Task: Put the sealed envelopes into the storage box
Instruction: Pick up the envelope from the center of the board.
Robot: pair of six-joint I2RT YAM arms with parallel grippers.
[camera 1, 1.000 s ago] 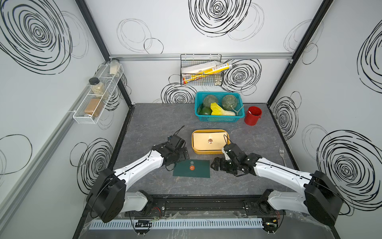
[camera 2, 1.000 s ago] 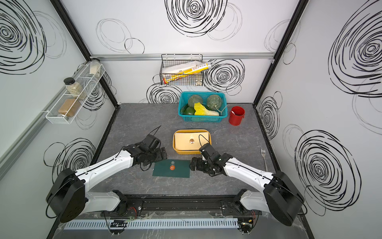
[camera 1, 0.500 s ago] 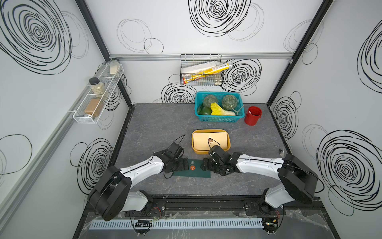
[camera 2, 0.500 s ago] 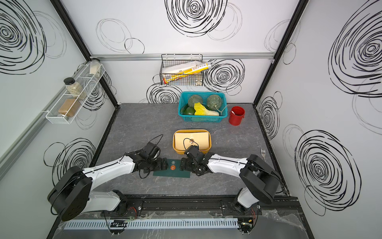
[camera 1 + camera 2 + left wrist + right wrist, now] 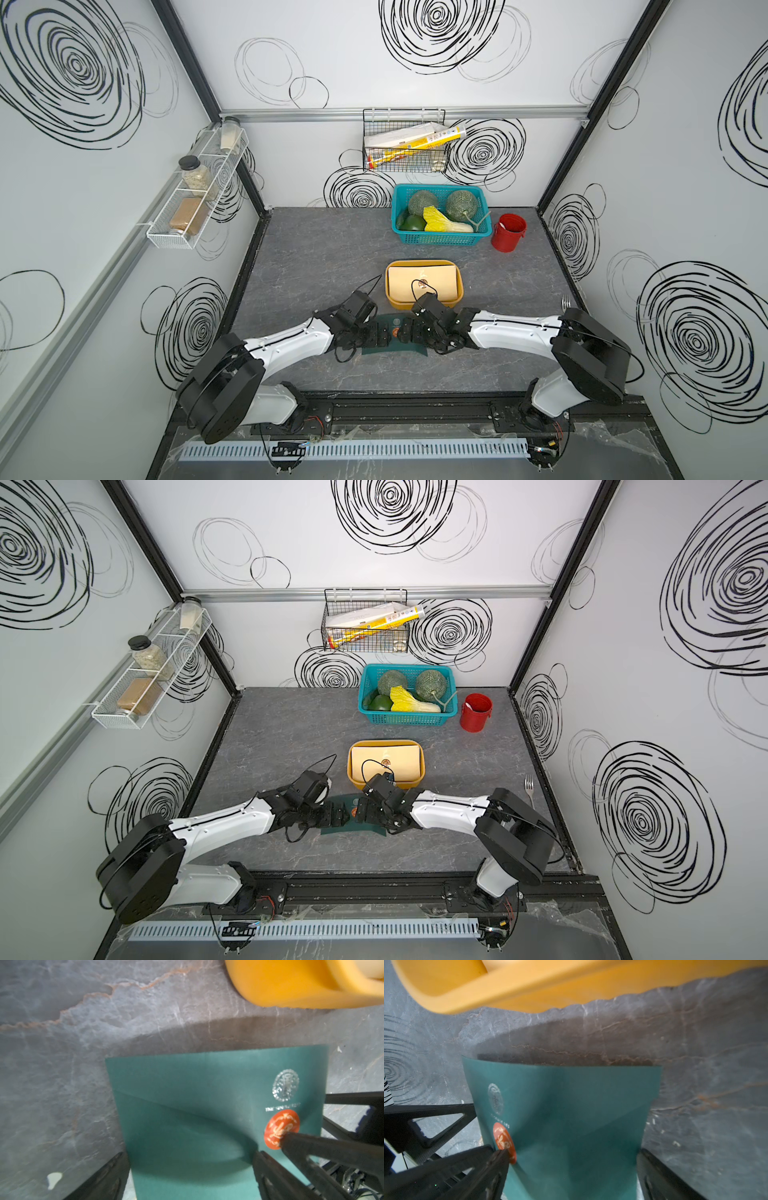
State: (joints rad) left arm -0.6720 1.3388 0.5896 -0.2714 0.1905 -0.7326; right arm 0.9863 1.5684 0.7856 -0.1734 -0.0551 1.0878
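A dark green envelope point(image 5: 395, 351) point(image 5: 353, 831) with a red round seal point(image 5: 280, 1128) lies flat-side up on the table, just in front of the storage box point(image 5: 460, 286) point(image 5: 350, 771). Both grippers hover low over it, tips facing each other near the seal. My left gripper point(image 5: 380, 334) point(image 5: 189, 1167) is open and spans one half of the envelope. My right gripper point(image 5: 409, 332) point(image 5: 571, 1167) is open and spans the other half. The envelope point(image 5: 571, 1115) looks slightly bowed. A cream envelope point(image 5: 403, 282) lies on top inside the mustard-yellow box.
A teal basket point(image 5: 440, 241) of vegetables and a red cup point(image 5: 509, 232) stand at the back. A fork point(image 5: 566, 300) lies by the right wall. A wire rack hangs on the back wall and a shelf with jars on the left wall.
Both grippers have moved inwards from the envelope's ends to above it, and now nearly meet at the seal. The right arm has swung a little to the left. The jaws stayed open.
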